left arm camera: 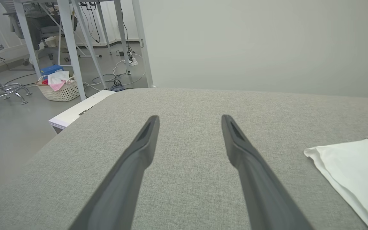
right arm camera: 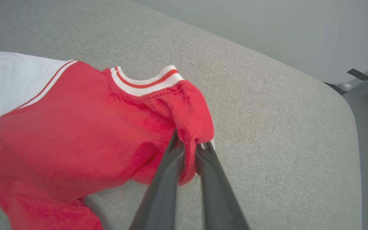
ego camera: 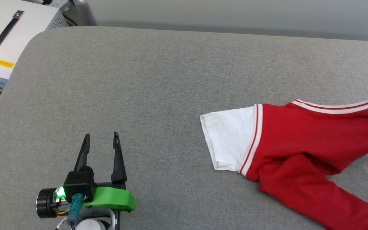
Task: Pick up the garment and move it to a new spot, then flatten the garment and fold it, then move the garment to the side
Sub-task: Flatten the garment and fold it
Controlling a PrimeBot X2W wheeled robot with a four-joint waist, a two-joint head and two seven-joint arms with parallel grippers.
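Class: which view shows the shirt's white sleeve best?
The head view: the whole sleeve lies flat in frame. The left wrist view cuts it off at the edge; the right wrist view shows part.

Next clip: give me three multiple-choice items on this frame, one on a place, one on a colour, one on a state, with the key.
1. The garment lies where from the left tool? A to its right; B to its left; C under it.
2. The sleeve is: A black; B white; C blue.
3. The right tool is: A open; B shut on nothing; C shut on the garment.
Key: A, it lies on the robot's right; B, the spread sleeve is white; C, red cloth is pinched between its jaws.
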